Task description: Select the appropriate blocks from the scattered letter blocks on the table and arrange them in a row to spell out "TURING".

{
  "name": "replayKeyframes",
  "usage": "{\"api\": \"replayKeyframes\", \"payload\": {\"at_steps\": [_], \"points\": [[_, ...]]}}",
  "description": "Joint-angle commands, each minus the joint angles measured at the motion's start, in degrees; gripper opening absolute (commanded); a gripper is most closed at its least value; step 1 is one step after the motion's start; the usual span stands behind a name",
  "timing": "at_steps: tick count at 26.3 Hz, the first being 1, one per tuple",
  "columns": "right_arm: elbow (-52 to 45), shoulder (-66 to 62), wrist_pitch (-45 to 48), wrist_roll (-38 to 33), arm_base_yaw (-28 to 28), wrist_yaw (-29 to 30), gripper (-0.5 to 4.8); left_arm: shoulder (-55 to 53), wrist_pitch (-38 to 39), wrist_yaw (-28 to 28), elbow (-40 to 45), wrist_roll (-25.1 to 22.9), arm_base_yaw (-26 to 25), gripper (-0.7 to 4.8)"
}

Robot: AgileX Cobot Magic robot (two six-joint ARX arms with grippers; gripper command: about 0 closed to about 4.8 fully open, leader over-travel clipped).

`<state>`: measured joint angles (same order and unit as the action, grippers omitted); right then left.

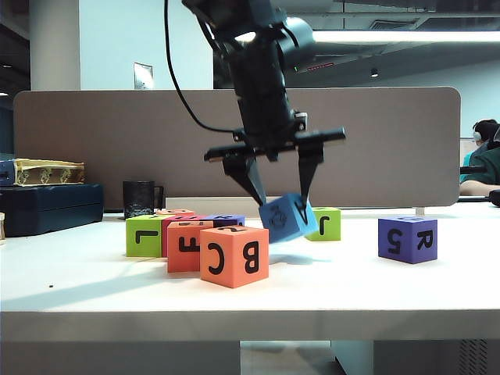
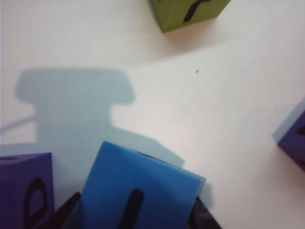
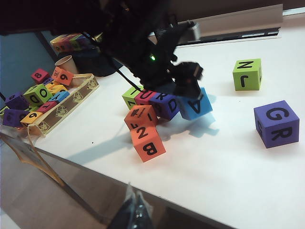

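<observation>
My left gripper point(image 1: 283, 205) is shut on a blue block point(image 1: 287, 217), holding it tilted just above the white table point(image 1: 351, 289). In the left wrist view the blue block point(image 2: 143, 191) fills the space between the dark fingers point(image 2: 66, 210). A purple block point(image 2: 24, 191) lies close beside it. A cluster of lime green point(image 1: 144, 236), magenta point(image 3: 144, 97) and purple point(image 3: 167, 104) blocks sits to its left. A lime green J block point(image 1: 324, 224) is just behind. A purple R block point(image 1: 408, 238) stands alone to the right. My right gripper point(image 3: 136, 210) is shut and hangs off the table's edge.
Two orange cubes, one marked F point(image 1: 186, 246) and one marked C and B point(image 1: 234, 255), stand in front of the cluster. A black mug point(image 1: 139, 198) and a dark case point(image 1: 47, 207) sit at the back left. A tray point(image 3: 78, 95) holds several more blocks.
</observation>
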<state>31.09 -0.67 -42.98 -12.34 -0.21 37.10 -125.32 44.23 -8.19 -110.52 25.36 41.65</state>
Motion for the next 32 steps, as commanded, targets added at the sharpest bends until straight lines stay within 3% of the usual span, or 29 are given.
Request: {"api": "replayKeyframes", "payload": {"at_steps": [1,12,24,27,32], "points": [[0.2,0.7,0.5,0.2,0.0,0.1,-0.01,-0.9,-0.8,-1.3,-0.2,0.6,0.5,2.63],[0.2,0.7,0.6,0.2,0.0,0.1,-0.01,-1.4,-1.0,0.5,-0.2,0.6,0.9,2.67],[0.2,0.7,-0.2,0.2,0.0,0.1,-0.01,-1.4,-1.0,2.6,-0.2,-0.1,1.3,3.19],[0.2,0.7,-0.9,0.2,0.0,0.1,-0.01,-1.4,-0.6,4.5,-0.2,-1.6,1.3,3.20],[0.2,0.7,-0.9,0.2,0.0,0.1,-0.01,-1.4,-0.1,4.6,-0.2,-6.0,2.3,3.77]]}}
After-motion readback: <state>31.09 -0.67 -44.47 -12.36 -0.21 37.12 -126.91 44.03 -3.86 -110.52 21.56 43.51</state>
